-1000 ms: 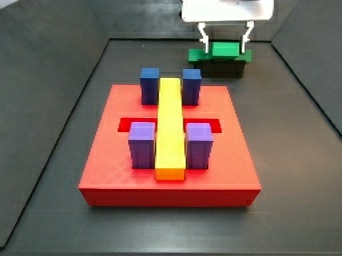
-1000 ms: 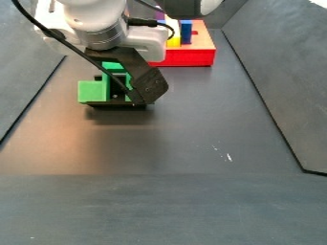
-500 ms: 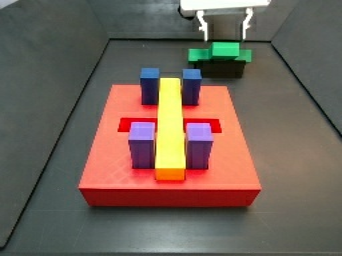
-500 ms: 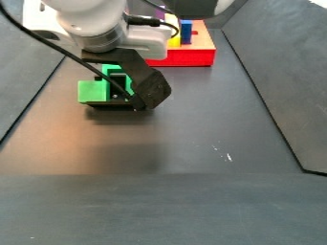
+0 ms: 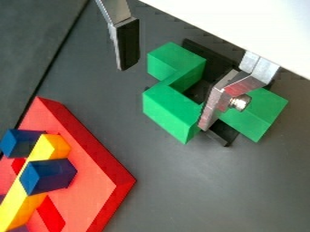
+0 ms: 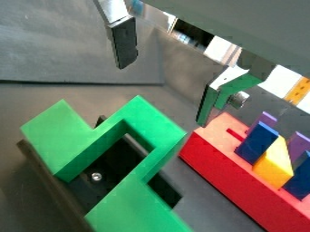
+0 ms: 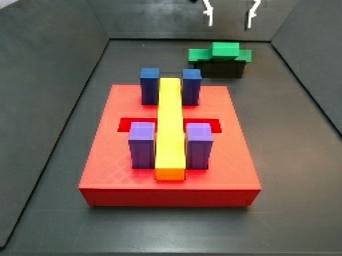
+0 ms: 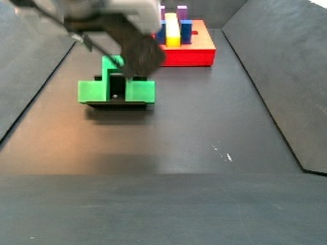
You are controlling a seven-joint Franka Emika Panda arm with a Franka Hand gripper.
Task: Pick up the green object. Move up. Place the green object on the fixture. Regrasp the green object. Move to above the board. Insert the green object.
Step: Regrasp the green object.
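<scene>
The green object (image 7: 218, 51) rests across the fixture (image 7: 221, 69) at the far end of the floor, beyond the board (image 7: 118, 172). My gripper (image 7: 227, 13) hangs open well above it, holding nothing. In both wrist views the green object (image 5: 179, 89) (image 6: 71, 136) lies below and between the spread fingers, untouched. The fixture's dark bracket (image 6: 109, 169) shows inside the piece's notch. In a side view the gripper (image 8: 128, 40) is blurred, just above the green object (image 8: 113, 91).
The red board carries a long yellow bar (image 7: 170, 125), two blue blocks (image 7: 150, 84) and two purple blocks (image 7: 140, 145). Dark sloped walls (image 7: 67, 100) bound the floor on both sides. The board's corner (image 5: 91, 172) lies close to the fixture.
The gripper has risen straight up from the green object, its fingers now clear of it. The green object stays on the fixture.
</scene>
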